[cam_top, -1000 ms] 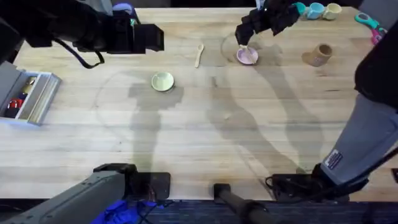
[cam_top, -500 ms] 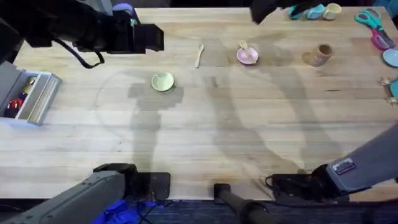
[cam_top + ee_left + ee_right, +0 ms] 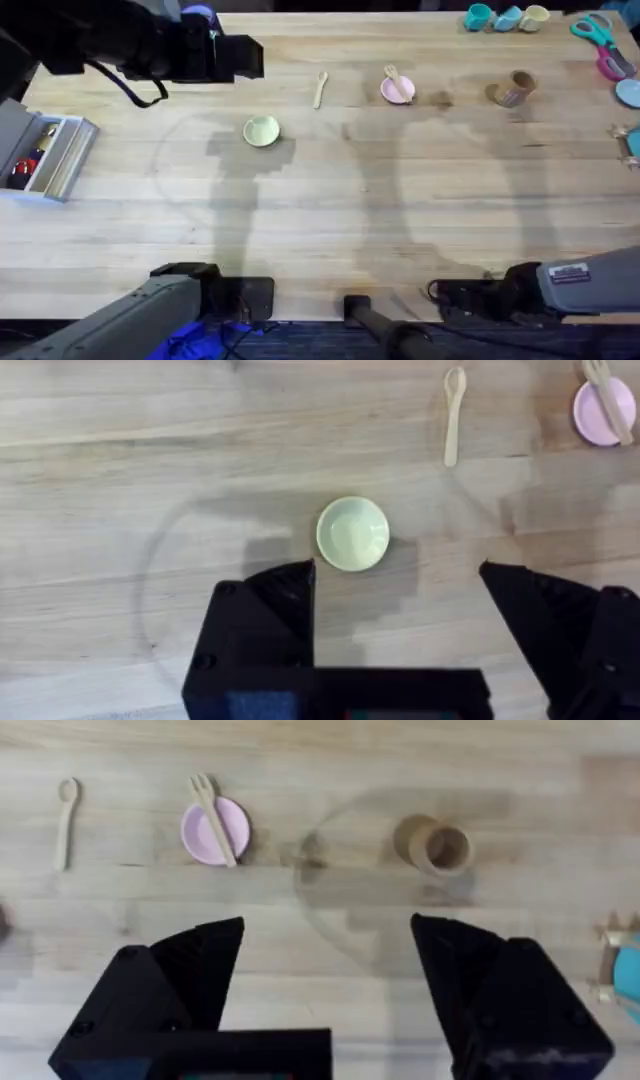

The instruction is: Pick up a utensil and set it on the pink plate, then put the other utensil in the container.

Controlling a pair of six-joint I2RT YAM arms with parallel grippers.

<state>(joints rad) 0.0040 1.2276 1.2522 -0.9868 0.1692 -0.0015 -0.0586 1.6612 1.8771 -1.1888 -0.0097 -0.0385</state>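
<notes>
Both tools stand wide apart and hold nothing: the left tool point(image 3: 395, 620) hangs above the pale yellow-green dish point(image 3: 353, 534), and the right tool point(image 3: 328, 985) hangs over bare worktop point(image 3: 330, 210), between the pink plate point(image 3: 214, 831) and the container point(image 3: 434, 845). On the far side of the worktop the fork point(image 3: 397, 81) lies across the pink plate, its tines reaching past the rim. Just beside the plate, apart from it, the spoon point(image 3: 320, 87) lies flat on the wood. Well to the plate's other side, the tan container stands upright, its open mouth showing.
</notes>
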